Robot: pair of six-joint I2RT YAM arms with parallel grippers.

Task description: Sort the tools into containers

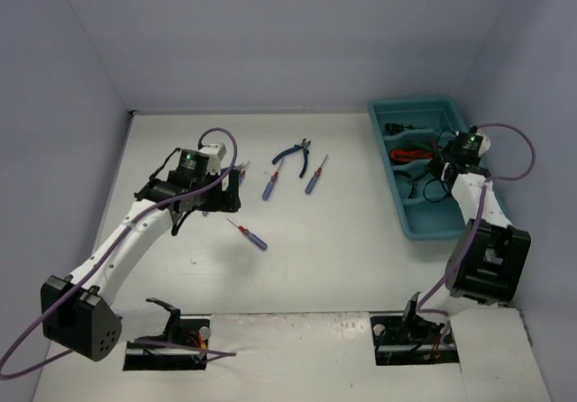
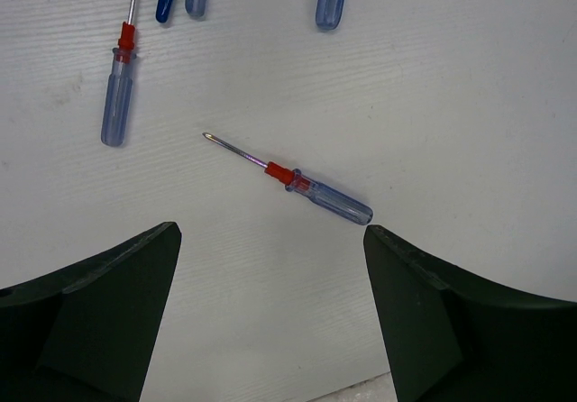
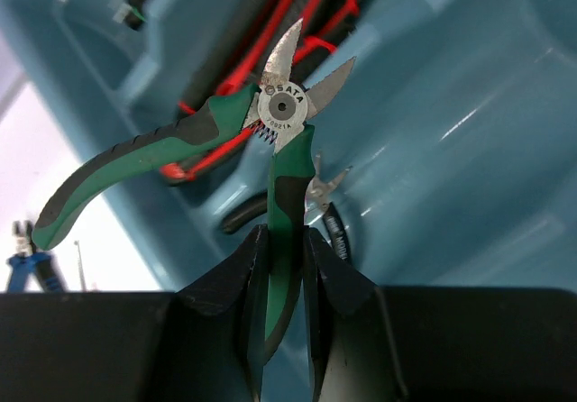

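Observation:
My right gripper (image 3: pixel 287 240) is shut on one handle of the green-and-black pliers (image 3: pixel 282 114), which hang with open jaws over the teal tray (image 3: pixel 469 105). Red-and-black tools (image 3: pixel 270 23) lie in a neighbouring compartment. In the top view, the right gripper (image 1: pixel 431 175) is above the tray's (image 1: pixel 420 224) middle. My left gripper (image 2: pixel 270 231) is open above the table, just short of a blue-handled screwdriver with a red collar (image 2: pixel 311 188). From above, that screwdriver (image 1: pixel 250 234) lies beside the left gripper (image 1: pixel 227 196).
Two more blue-handled screwdrivers (image 1: pixel 270 184) (image 1: pixel 315 177) and blue-handled pliers (image 1: pixel 296 156) lie on the white table to the right of the left gripper. A similar screwdriver (image 2: pixel 117 95) shows in the left wrist view. Walls close the table on three sides.

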